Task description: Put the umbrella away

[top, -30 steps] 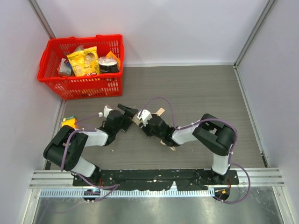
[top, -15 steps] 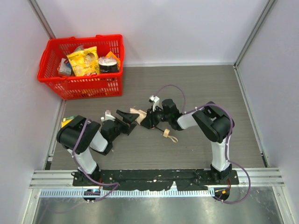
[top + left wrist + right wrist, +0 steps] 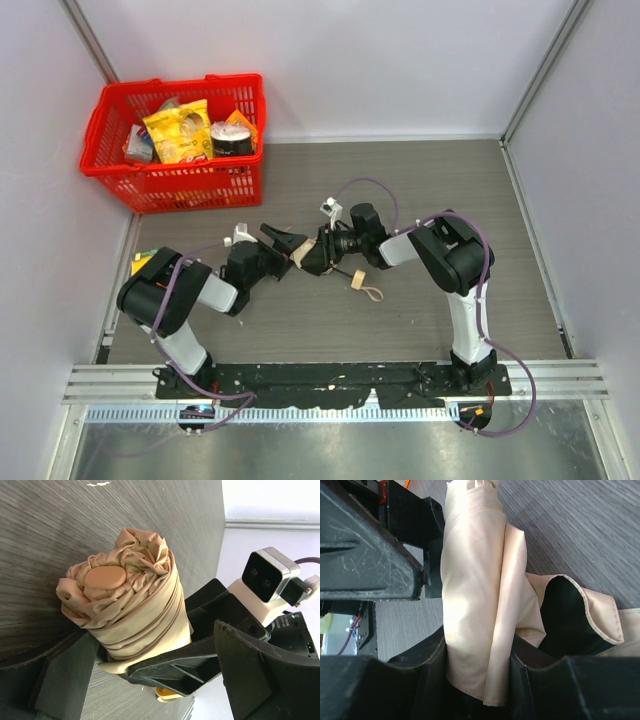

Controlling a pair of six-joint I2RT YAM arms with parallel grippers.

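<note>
The umbrella [image 3: 301, 254] is a rolled beige bundle lying mid-table between the two grippers, its loop cord [image 3: 366, 291] trailing on the floor to the right. My right gripper [image 3: 320, 256] is shut on the umbrella's fabric [image 3: 475, 605], with the cloth pinched between its fingers. From the left, my left gripper [image 3: 284, 244] stands open, its wide fingers on either side of the umbrella's capped end [image 3: 125, 610] without pressing it. In the left wrist view one right-gripper finger [image 3: 175, 667] lies under the roll. The handle and shaft show in the top view.
A red basket [image 3: 110, 170] with snack packs and a can stands at the back left. A small yellow object [image 3: 147, 262] lies by the left wall. Grey walls close in both sides, and a metal rail [image 3: 330, 375] runs along the near edge.
The right arm has swung its wrist up and round while holding the umbrella. My open left gripper drew back, then came right again, so its fingers now flank the roll's end.
</note>
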